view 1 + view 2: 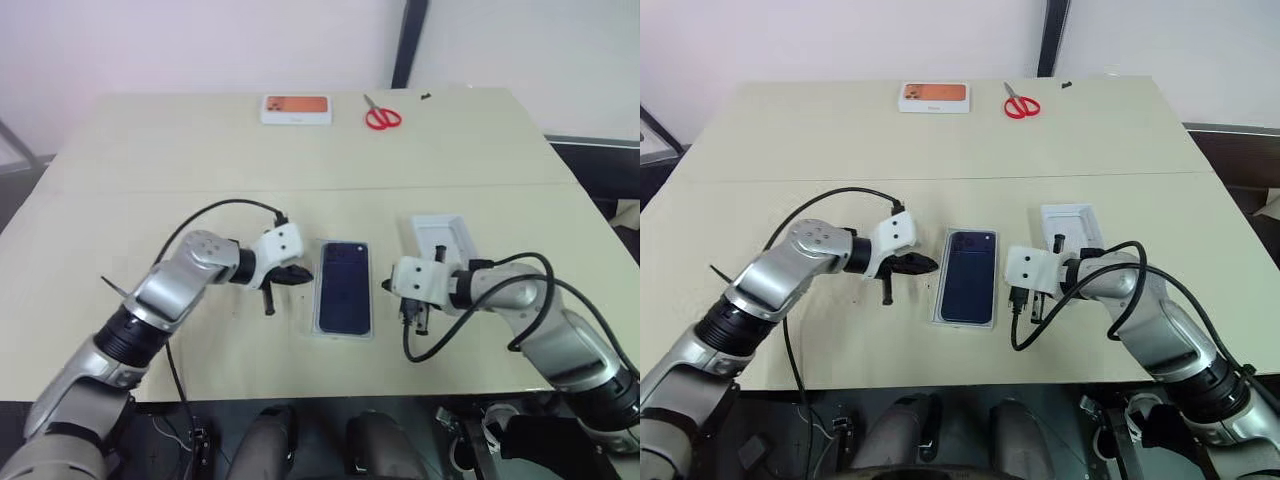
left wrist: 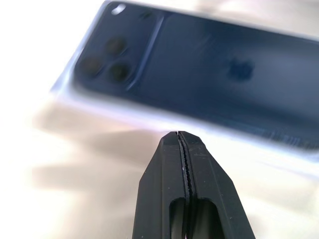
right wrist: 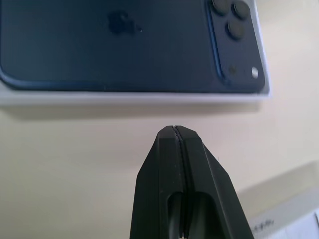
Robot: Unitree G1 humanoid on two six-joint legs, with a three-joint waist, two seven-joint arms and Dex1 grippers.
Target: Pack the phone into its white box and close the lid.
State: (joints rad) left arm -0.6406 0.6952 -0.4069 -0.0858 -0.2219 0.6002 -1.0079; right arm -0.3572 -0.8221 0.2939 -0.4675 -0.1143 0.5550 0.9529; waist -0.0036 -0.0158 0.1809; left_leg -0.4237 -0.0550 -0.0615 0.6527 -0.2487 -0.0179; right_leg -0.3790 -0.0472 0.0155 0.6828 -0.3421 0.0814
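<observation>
Phone (image 1: 343, 287) lies lengthwise away from me between my two pinched-shut end effectors, left one (image 1: 297, 275) nearer.

In the left wrist view the phone (image 2: 199, 79) is blurred, perhaps motion, its far end cut off.

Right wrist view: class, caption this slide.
Shut right gripper poised beside the dark blue phone in its open box.
</observation>
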